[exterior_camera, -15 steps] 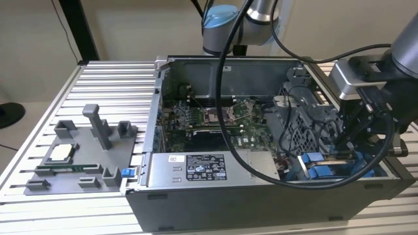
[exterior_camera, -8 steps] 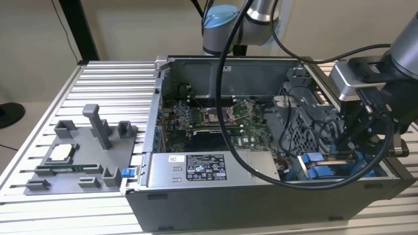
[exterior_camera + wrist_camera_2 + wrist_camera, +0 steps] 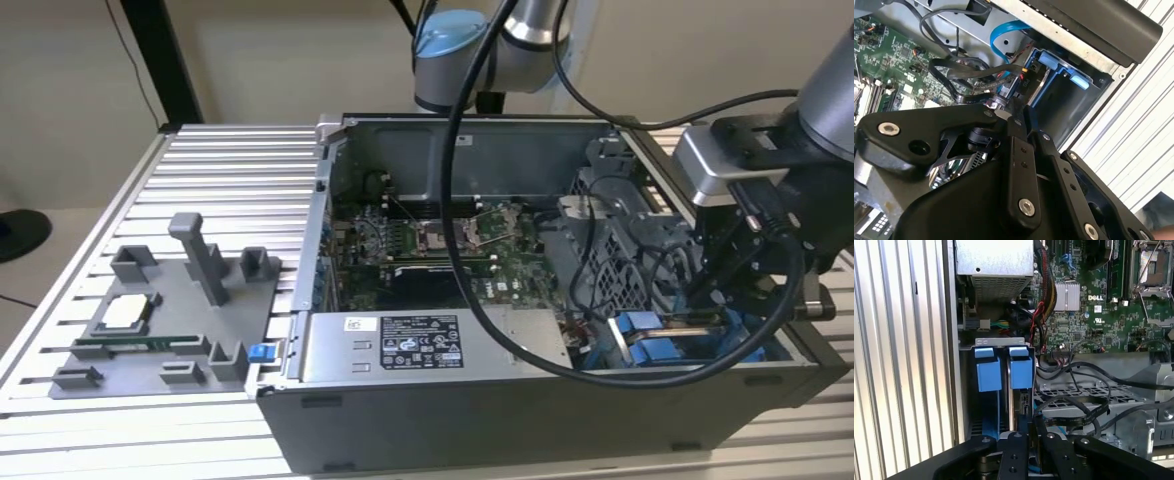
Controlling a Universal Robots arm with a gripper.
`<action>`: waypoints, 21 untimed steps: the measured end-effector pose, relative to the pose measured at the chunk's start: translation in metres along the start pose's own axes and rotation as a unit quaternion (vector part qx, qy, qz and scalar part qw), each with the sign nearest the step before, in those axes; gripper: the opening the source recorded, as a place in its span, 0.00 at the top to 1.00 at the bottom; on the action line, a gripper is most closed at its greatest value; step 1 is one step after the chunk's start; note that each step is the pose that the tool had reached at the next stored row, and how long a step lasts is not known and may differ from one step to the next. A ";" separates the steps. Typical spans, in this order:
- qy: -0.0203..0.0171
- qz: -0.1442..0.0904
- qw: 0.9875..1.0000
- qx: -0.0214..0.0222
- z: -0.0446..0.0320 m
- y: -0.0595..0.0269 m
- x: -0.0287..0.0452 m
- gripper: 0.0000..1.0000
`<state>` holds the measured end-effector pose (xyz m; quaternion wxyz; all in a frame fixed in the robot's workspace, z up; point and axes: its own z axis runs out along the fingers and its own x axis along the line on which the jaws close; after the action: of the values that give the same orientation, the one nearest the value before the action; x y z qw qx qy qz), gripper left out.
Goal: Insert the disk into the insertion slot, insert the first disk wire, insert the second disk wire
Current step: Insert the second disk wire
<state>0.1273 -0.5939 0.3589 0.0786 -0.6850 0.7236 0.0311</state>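
Down in the grey sheet-metal drive bay (image 3: pixel 968 390), the blue-framed disk (image 3: pixel 1020 371) stands seated, mostly hidden. Black gripper (image 3: pixel 1028 432) fingers sit nearly together above it; whether they pinch a wire, I cannot tell.

two blue frames (image 3: pixel 989 372), perhaps one disk (image 3: pixel 1013 410)

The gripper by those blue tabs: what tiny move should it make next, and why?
Probably a small, slow push toward the disk. The disk in its blue frame already sits in the insertion slot, and the gripper is right beside it among loose black wires, so plugging a wire seems the work. Whether it holds one, I cannot tell.
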 end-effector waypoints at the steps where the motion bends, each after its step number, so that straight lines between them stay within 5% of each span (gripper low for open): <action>1: 0.000 0.000 1.000 0.000 0.0001 0.0000 0.0000 1.00; 7: 0.000 -0.001 1.000 0.008 0.0022 0.0001 0.0002 1.00; 21: 0.004 -0.002 1.000 0.010 0.0080 0.0044 -0.0005 1.00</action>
<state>0.1235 -0.5919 0.3508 0.0828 -0.6856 0.7229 0.0211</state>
